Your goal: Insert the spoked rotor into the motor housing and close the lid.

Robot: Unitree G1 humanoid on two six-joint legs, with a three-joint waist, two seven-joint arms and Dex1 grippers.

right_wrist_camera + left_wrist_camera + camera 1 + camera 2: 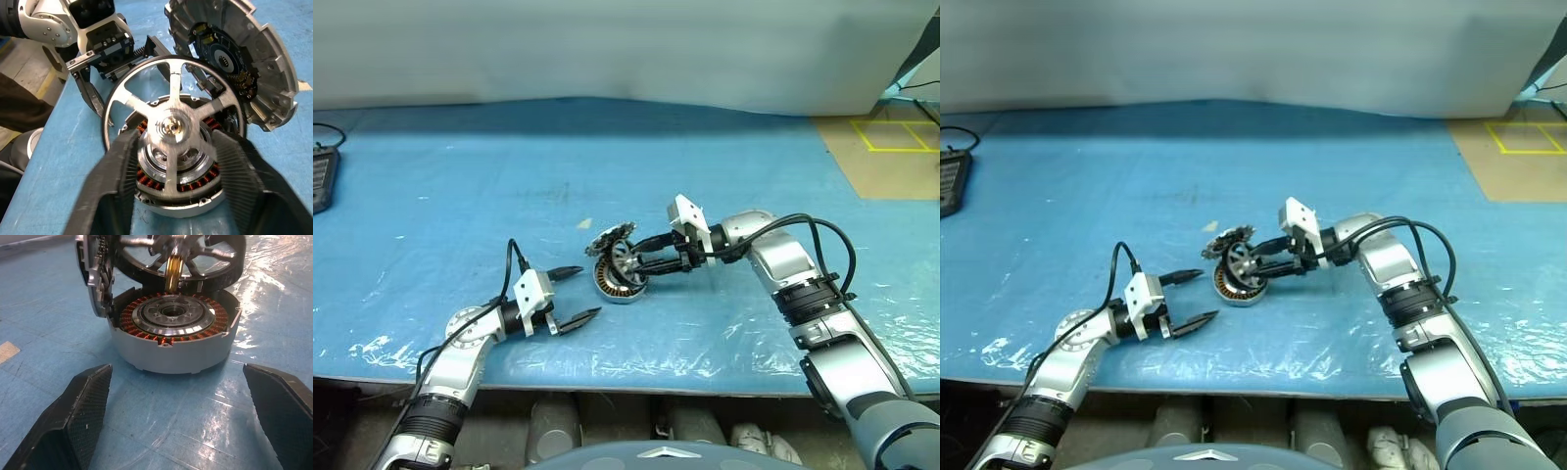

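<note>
The black-rimmed wheel with shiny silver spokes (172, 122) hangs tilted just above the round grey housing ringed with copper windings (173, 340), its hub between the right hand's (628, 263) two black fingers, which have opened around it. The toothed grey metal lid (234, 54) stands open behind. The left hand (578, 295) waits nearby on the blue surface (460, 186), fingers spread wide, empty.

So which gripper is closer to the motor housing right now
Right. The right gripper is directly at the motor housing, fingers around the spoked rotor above it. The left gripper sits open beside it, apart.
</note>
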